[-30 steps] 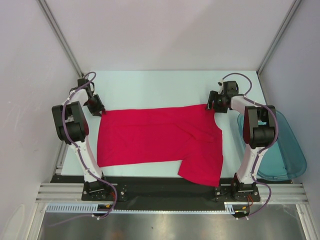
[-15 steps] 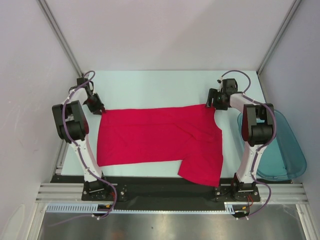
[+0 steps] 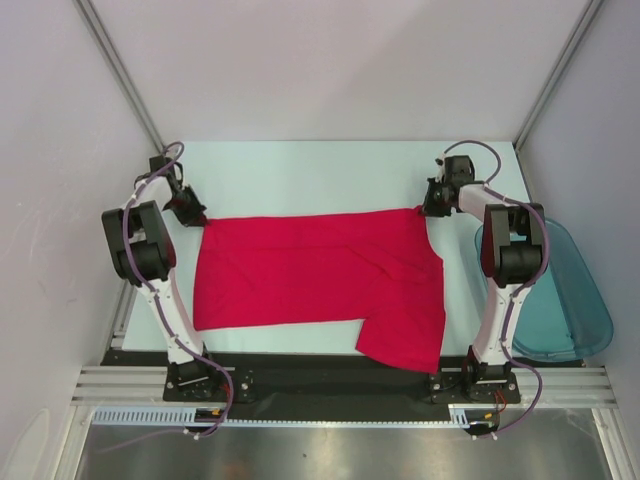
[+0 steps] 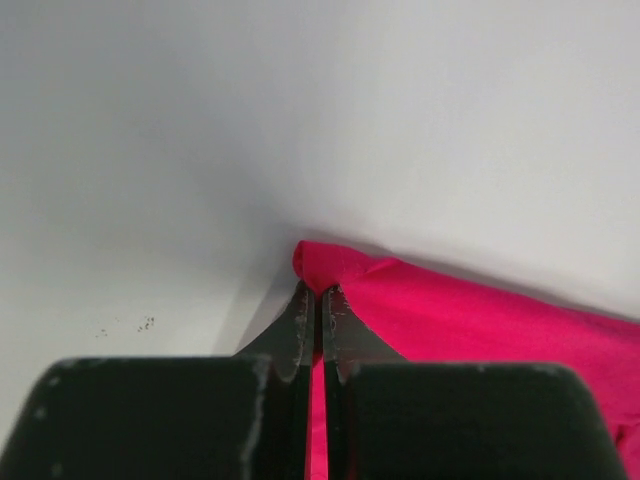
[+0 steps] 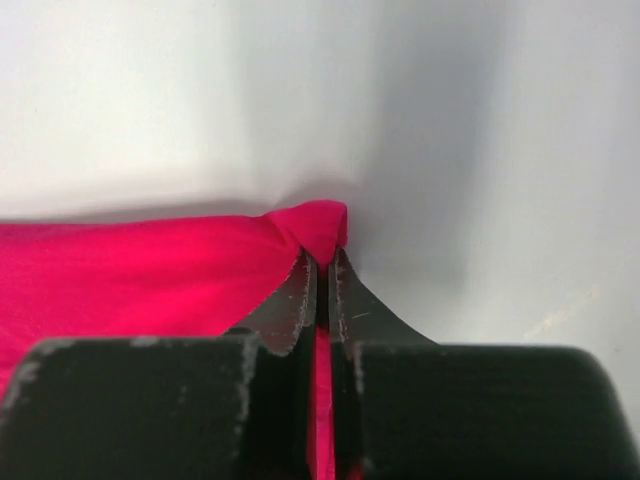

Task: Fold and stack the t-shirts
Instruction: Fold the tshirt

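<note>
— On the pale table [image 3: 300,170], between the two arms, what lies there?

— One plain bright red cloth t-shirt [image 3: 320,275], spread out flat, wider from left to right than from near to far. Its near right part comes nearer than the rest and reaches the dark strip at the table's near edge.

— Where is the left gripper [image 4: 320,292]?

— At the far left corner of the t-shirt. In the left wrist view its two black fingers are pressed together, with a small fold of red cloth pinched between the tips.

— And the right gripper [image 5: 322,258]?

— At the far right corner, mirroring it. Its jaws are clamped on a bunched nub of the red cloth, which pokes out just past the tips.

— Is that far edge raised off the table?

— I cannot tell from above. The edge runs nearly straight between the two grippers.

— Anything else nearby?

— A translucent teal plastic bin [image 3: 570,300] at the table's right side, just beside the right arm and apart from the t-shirt.
</note>
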You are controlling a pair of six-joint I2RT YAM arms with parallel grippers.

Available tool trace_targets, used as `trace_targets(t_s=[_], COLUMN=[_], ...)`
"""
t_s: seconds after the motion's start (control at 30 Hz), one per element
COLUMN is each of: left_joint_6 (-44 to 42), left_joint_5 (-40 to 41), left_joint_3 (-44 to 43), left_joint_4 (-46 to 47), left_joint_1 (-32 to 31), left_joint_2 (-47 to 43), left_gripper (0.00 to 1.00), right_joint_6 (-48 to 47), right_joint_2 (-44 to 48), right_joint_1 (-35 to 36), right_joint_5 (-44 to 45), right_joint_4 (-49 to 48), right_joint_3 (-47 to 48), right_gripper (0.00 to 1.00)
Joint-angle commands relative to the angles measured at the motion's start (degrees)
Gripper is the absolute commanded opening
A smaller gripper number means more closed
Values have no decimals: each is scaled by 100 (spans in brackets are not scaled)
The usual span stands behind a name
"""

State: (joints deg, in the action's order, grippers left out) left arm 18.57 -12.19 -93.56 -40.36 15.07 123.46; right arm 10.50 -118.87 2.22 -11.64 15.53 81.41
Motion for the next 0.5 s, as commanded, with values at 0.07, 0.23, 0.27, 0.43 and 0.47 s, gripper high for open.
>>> trace_targets(t_s=[0.07, 0.23, 0.27, 0.43, 0.47], left_joint_6=[585, 929, 1051, 1412, 1465], left_joint_5=[-222, -468, -512, -899, -882], left_joint_3=[-66, -311, -469, -1119, -1373], left_joint_4=[827, 1302, 1329, 1461, 1461], left_joint_1=[172, 180, 189, 189, 189], left_joint_2=[47, 239, 397, 986, 1161], left_gripper=[0, 0, 0, 0, 0], right_joint_6=[408, 663, 681, 760, 778], right_joint_2=[-286, -557, -628, -1138, -1313], right_joint_1=[-28, -125, -151, -178, -178], right_joint_5=[355, 452, 426, 311, 294], right_joint_4=[-120, -314, -305, -182, -130], right_joint_3=[367, 770, 902, 1832, 1983], right_gripper=[0, 0, 0, 0, 0])
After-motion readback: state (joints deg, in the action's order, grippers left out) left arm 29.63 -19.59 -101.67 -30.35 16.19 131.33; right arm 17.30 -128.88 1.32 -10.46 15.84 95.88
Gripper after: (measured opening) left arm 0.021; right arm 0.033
